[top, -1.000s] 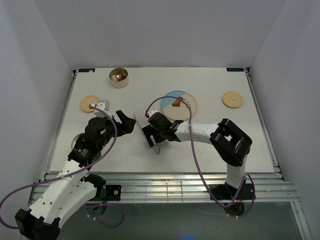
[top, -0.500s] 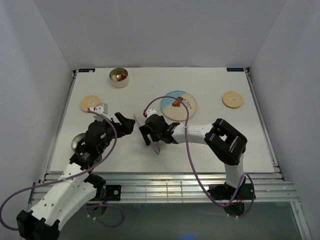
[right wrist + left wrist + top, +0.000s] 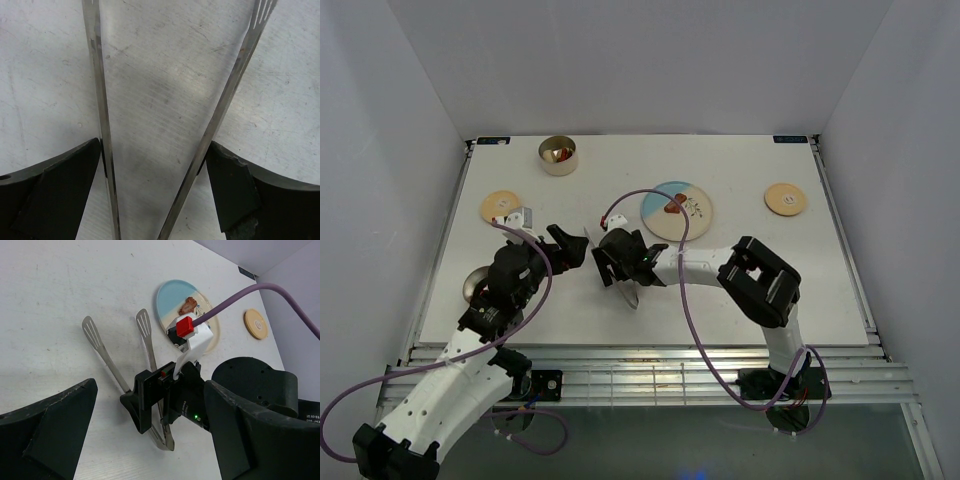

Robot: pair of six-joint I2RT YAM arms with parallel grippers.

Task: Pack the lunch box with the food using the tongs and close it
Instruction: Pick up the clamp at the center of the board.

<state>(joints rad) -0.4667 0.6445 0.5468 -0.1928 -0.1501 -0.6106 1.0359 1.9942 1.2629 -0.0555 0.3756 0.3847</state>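
— Where are the tongs (image 3: 144,327)?
— Flat on the table (image 3: 740,280), about its middle, to the near left of the plate (image 3: 655,205). The joined end points toward the near edge, and the two slotted tips spread toward the far side.
— And the right gripper (image 3: 610,268)?
— Down over them, its fingers (image 3: 50,195) wide, one outside each arm of the tongs. I cannot tell whether the pads press the metal or only stand beside it.
— The left gripper (image 3: 570,247)?
— Just left of the tongs, spread wide too, holding nothing, and facing the right one.
— The food (image 3: 672,207)?
— A brown-red piece lies on the plate.
— What else of the task shows?
— One tin (image 3: 558,164) stands uncovered at the far edge, left of centre, with something reddish inside. The other tin (image 3: 473,283) sits at the left edge, half hidden under the left arm. One wooden lid (image 3: 500,206) lies on the left, beyond that arm. The second lid (image 3: 786,198) lies well to the right of the plate.
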